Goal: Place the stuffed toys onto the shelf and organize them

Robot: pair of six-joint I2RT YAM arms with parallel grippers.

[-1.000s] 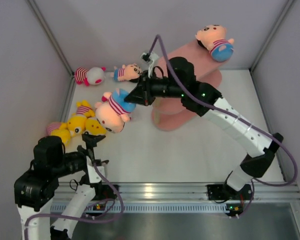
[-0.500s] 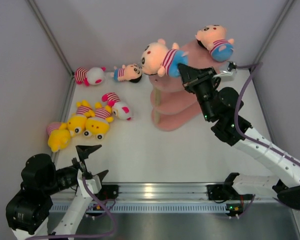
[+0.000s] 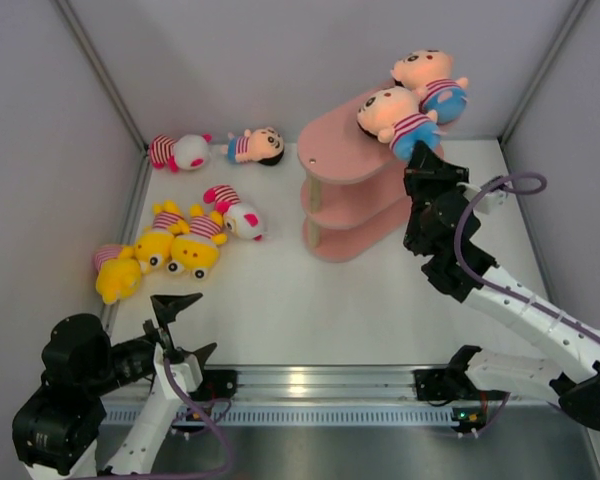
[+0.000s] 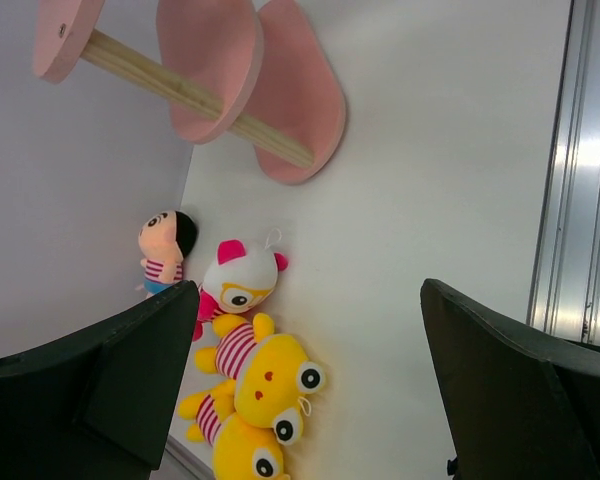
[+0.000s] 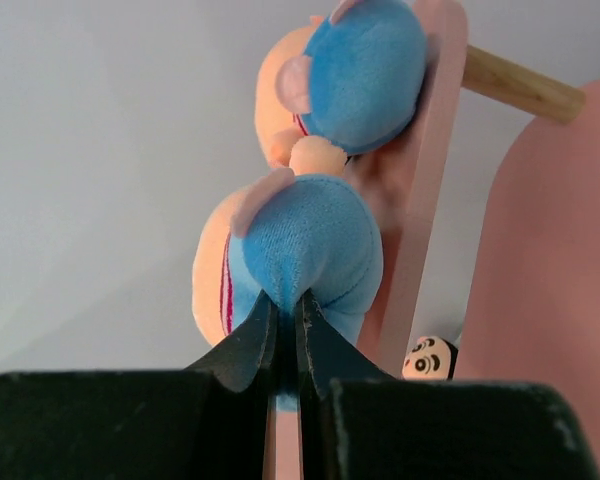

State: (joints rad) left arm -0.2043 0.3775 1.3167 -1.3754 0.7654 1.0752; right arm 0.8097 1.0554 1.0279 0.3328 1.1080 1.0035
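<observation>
Item: peach-faced doll (image 3: 392, 118), at the right end of the shelf (image 3: 335, 160) top board, touching a second doll (image 3: 430, 78).
Your right gripper (image 5: 285, 305) pinched its blue shorts from the near side, and its head pointed away from the gripper.
Your left gripper (image 3: 195, 325) stood spread, nearer the loose toys (image 3: 180, 245).
Whether the doll sat flat could not be told.

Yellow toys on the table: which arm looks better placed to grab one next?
Left, probably: the left gripper is open, empty and on the side where the yellow toys lie. The right gripper is shut on a blue-shorted doll at the top board of the shelf.
</observation>
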